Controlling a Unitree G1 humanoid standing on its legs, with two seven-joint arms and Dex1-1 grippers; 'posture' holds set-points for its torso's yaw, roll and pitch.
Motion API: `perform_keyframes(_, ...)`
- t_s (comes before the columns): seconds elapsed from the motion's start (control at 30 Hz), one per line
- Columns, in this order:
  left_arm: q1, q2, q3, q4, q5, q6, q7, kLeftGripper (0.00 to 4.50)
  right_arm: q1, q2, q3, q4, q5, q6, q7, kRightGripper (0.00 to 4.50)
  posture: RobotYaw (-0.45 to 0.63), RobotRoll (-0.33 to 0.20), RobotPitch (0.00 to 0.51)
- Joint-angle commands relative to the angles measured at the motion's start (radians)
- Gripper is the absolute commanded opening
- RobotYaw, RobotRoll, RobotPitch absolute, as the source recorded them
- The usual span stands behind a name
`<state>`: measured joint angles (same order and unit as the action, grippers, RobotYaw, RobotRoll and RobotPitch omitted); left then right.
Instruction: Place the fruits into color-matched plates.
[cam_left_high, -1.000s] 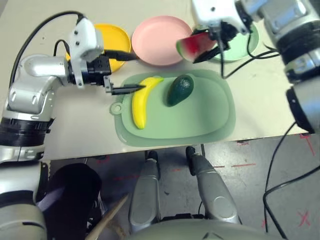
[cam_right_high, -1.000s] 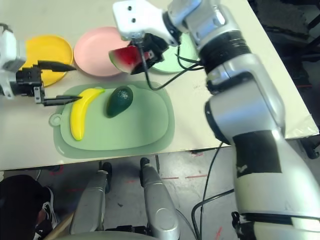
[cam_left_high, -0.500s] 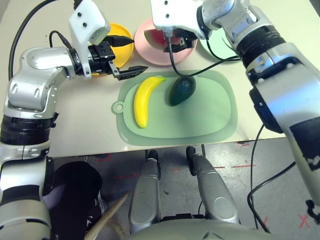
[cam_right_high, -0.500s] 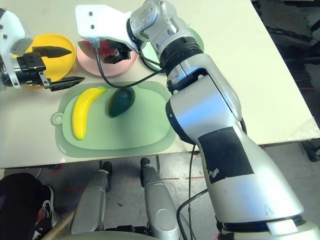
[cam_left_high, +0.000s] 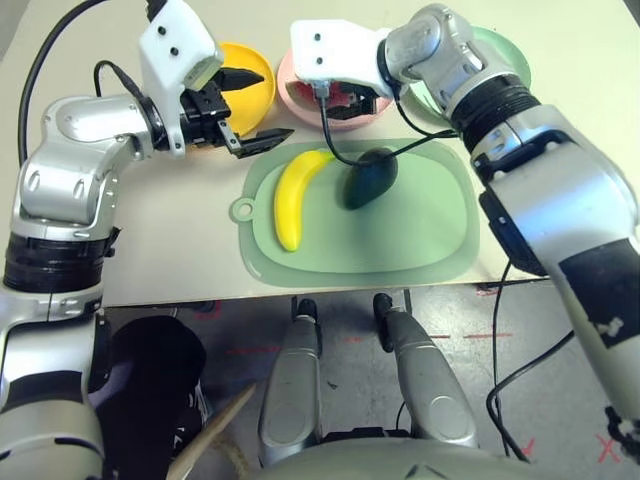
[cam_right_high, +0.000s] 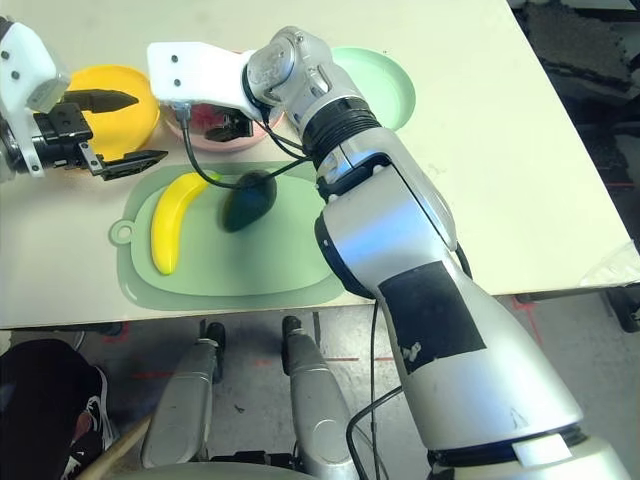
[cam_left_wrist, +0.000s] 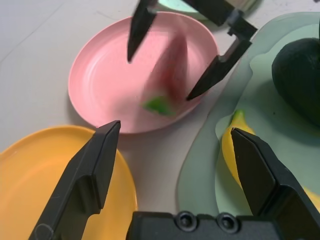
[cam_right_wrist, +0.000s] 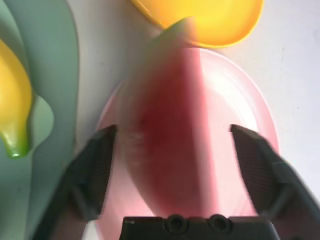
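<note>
The red watermelon wedge (cam_left_wrist: 167, 75) with green rind is blurred on or just over the pink plate (cam_left_wrist: 100, 85); I cannot tell whether it rests on it. My right gripper (cam_right_wrist: 173, 131) hangs over it, open, with its fingers (cam_right_wrist: 95, 170) apart from the wedge on both sides. The yellow banana (cam_left_high: 295, 195) and dark green avocado (cam_left_high: 370, 180) lie side by side on the pale-green mat (cam_left_high: 420, 220). My left gripper (cam_left_high: 275, 102) is open and holds nothing, between the yellow plate (cam_left_high: 245, 95) and the banana's tip. The mint green plate (cam_right_high: 385, 85) lies at the back right.
The three plates stand in a row along the far side of the table, behind the mat. My right arm reaches across the green plate, and its black cable hangs down over the avocado. The table's front edge runs just below the mat.
My right arm swung left from the green plate to the pink plate, then opened and let go of the watermelon wedge. My left gripper moved back from the banana towards the yellow plate.
</note>
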<state>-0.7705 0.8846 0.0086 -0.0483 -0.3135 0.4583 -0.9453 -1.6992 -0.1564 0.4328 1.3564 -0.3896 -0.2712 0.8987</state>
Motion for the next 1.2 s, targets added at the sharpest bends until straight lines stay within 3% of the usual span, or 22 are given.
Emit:
perform_keyframes(0.03,0.016,0.010,0.018,-0.029,0.001,0.004,-0.008,4.50,0.011,0.000,-0.014,0.010,-0.022,0.001,-0.005,4.49,0.03,0.000,0.383)
perform_keyframes(0.37,-0.031,0.014,-0.008,0.069,0.022,-0.081,-0.103,4.50,-0.079,-0.070,-0.020,-0.012,-0.049,-0.103,0.127,4.49,-0.03,0.000,0.394)
perform_keyframes(0.63,-0.066,0.025,-0.003,0.192,0.038,-0.189,-0.223,4.50,-0.121,-0.183,-0.035,-0.084,-0.004,-0.253,0.485,4.49,-0.06,0.000,0.408)
perform_keyframes(0.77,-0.062,0.034,-0.012,0.203,-0.002,-0.231,-0.364,4.50,-0.091,-0.251,-0.023,-0.177,0.046,-0.332,0.687,4.49,-0.09,0.000,0.417)
perform_keyframes(1.0,-0.033,0.029,-0.030,0.135,-0.038,-0.209,-0.463,4.50,0.031,-0.403,0.231,-0.530,0.333,-0.282,0.716,4.49,-0.12,0.000,0.426)
perform_keyframes(1.2,-0.020,0.032,-0.031,0.091,-0.047,-0.177,-0.464,4.50,0.091,-0.500,0.359,-0.783,0.513,-0.153,0.716,4.49,-0.11,0.000,0.428)
